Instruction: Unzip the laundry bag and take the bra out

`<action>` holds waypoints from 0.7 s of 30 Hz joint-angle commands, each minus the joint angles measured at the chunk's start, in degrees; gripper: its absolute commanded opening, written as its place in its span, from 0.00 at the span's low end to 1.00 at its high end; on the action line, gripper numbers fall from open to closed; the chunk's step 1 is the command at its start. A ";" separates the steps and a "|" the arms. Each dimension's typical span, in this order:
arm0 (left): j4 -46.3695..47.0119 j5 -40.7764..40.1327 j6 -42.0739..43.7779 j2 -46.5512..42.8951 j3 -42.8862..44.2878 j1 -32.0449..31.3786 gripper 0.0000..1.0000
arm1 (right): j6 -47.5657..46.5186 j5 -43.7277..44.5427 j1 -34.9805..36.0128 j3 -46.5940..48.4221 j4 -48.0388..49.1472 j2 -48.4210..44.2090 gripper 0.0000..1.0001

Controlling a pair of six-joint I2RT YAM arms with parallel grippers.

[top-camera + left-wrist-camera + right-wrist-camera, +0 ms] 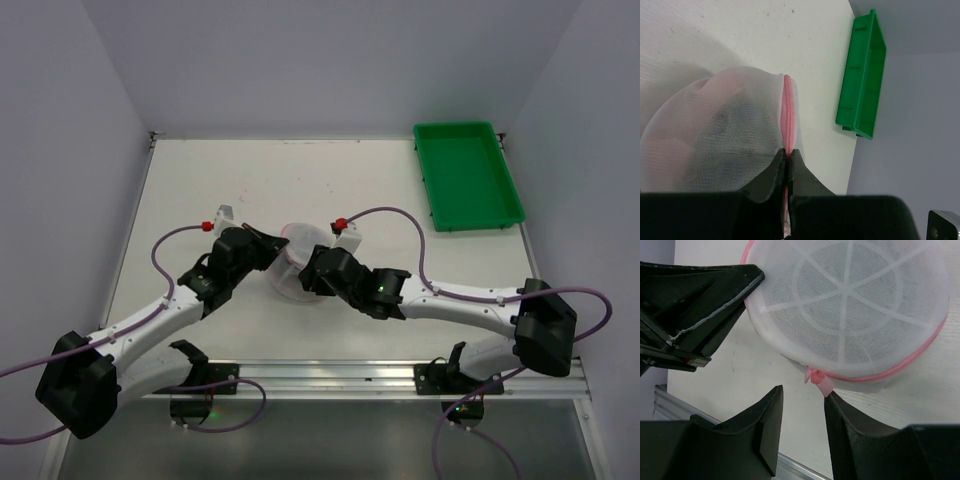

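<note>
The laundry bag (292,268), a round white mesh pouch with a pink zip rim, lies on the table between both grippers. My left gripper (786,156) is shut on the pink zip rim (787,115) at the bag's edge. In the right wrist view the bag's disc face (850,305) fills the top, and its zip runs shut along the rim. My right gripper (803,392) is open just below the pink zip pull tab (820,382), which touches the tip of its right finger (840,415). The bra is hidden; only dim dark and pinkish shades show through the mesh (725,130).
A green rectangular tray (467,175) stands at the table's far right corner, also in the left wrist view (862,75). The left gripper's fingers (705,295) lie close on the right gripper's upper left. An aluminium rail (330,378) runs along the near edge.
</note>
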 commanded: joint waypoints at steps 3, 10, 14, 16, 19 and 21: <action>3.45 -2.46 0.71 0.37 0.79 -0.52 0.00 | 0.01 -0.09 0.25 4.02 2.31 2.88 0.40; 3.45 -2.63 0.71 -0.42 0.53 -0.61 0.00 | 1.24 -0.27 0.33 5.78 0.73 5.70 0.37; 3.45 -2.46 0.62 -0.51 0.26 -0.61 0.00 | 3.00 0.78 0.25 5.43 0.64 5.97 0.36; 3.54 -2.37 0.53 -0.59 0.35 -0.52 0.00 | 3.35 1.39 0.25 5.34 0.56 6.14 0.35; 3.63 -2.19 0.44 -0.60 0.26 -0.52 0.00 | 4.05 1.66 -0.02 5.34 0.55 6.32 0.34; 3.71 -2.19 0.45 -0.77 0.35 -0.52 0.00 | 4.41 1.66 -0.10 5.60 0.47 6.67 0.32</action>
